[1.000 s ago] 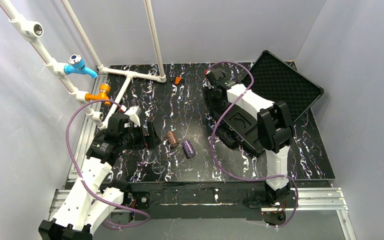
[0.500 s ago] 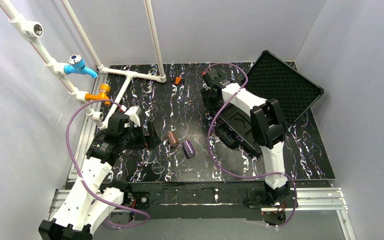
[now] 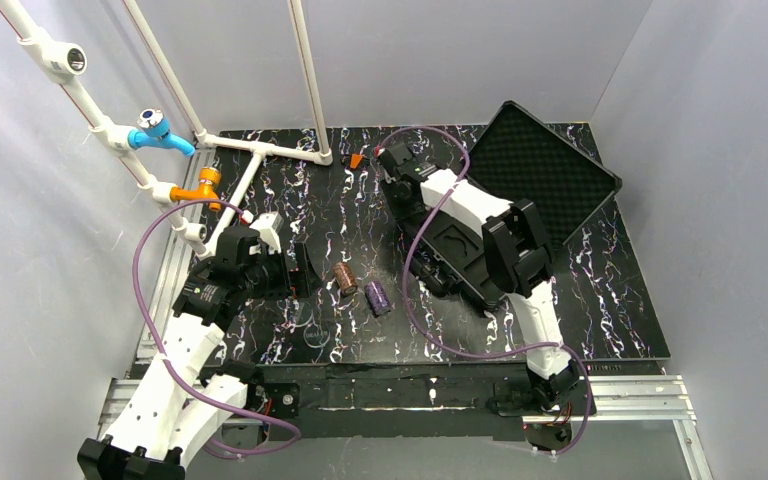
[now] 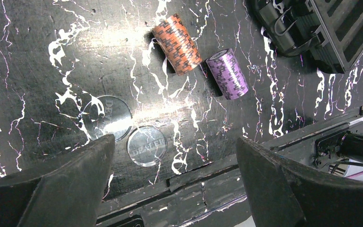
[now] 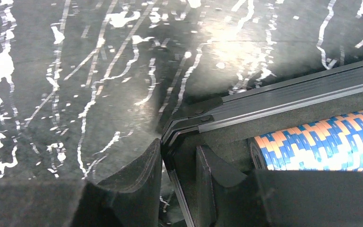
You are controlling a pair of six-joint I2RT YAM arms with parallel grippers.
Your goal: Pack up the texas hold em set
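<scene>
Straddling the far-left corner of the black case (image 5: 288, 94), the right gripper (image 5: 178, 146) has one finger outside the wall and the other inside the tray, the two drawn in tight so that the rim is clamped between them. Just right of the inner finger, a blue-and-orange chip stack (image 5: 312, 146) lies on its side in a moulded slot under the rim. In the top view the right arm reaches over the case (image 3: 460, 265), which sits right of the table's middle at a slant, its foam-lined lid (image 3: 550, 160) swung open toward the far right.

The left gripper (image 4: 170, 189) hangs over the near-left part of the marbled table (image 3: 620, 300), fingers spread wide apart and holding nothing. Below it, toward its left finger, two clear round discs marked DEALER (image 4: 146, 145) lie flat, edge to edge. Farther out, between this gripper and the case, a brown chip stack (image 4: 176, 44) and a purple chip stack (image 4: 227, 73) lie on their sides just beside each other, the purple one closer to the case and both well apart from it.

At the far edge a small orange piece (image 3: 357, 160) rests near the foot of a white pipe frame (image 3: 260, 148) that rises along the table's left side.
</scene>
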